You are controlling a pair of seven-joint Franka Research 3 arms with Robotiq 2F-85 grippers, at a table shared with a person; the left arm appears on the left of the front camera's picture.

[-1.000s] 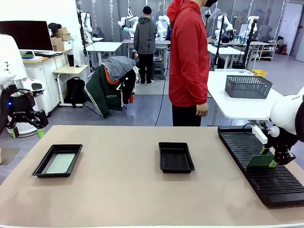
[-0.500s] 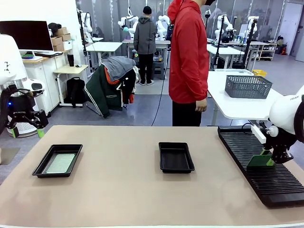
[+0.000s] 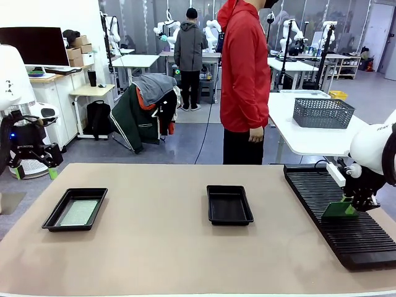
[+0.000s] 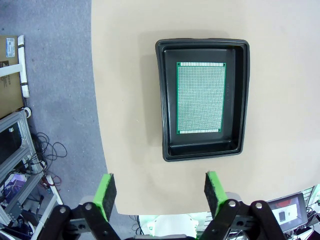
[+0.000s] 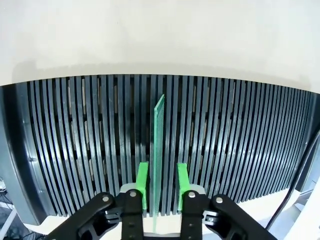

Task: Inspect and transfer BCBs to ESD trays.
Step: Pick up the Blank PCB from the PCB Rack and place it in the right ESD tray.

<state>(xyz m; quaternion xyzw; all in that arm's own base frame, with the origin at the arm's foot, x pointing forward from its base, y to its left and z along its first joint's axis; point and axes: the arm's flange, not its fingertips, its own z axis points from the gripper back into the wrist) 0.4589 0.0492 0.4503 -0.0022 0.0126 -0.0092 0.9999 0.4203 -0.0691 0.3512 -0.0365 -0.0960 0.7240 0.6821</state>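
Front view: the robot's right gripper (image 3: 352, 208) reached down onto a long black slotted rack (image 3: 346, 244), which lay well to the robot's right of the middle tray (image 3: 229, 205) on a tan table (image 3: 154, 253). Between its fingers stood a pale-green board (image 3: 337, 211), upright on its long edge in one of the rack's slots. Seen from the right wrist, the two green pads (image 5: 142, 175) flanked the board closely, one at each face, with a thin gap on either side. The jaws stood narrowly apart and were not pressed onto it. The middle tray, black and shallow, lay empty. Well to the robot's left of the middle tray sat a second black tray (image 3: 97, 208), with another green board (image 3: 78, 212) lying flat on its floor, apart from the walls on all sides. Farther left of the middle tray, past the table's edge and raised above it, hung the left gripper (image 3: 35, 168). The left wrist view showed its jaws spread wide and holding nothing as it looked straight down on the second tray. Beyond the middle tray, on the far side of the table, a person (image 3: 244, 74) in a red hooded top and dark trousers stood side-on, one hand (image 3: 255, 135) hanging at the hip.
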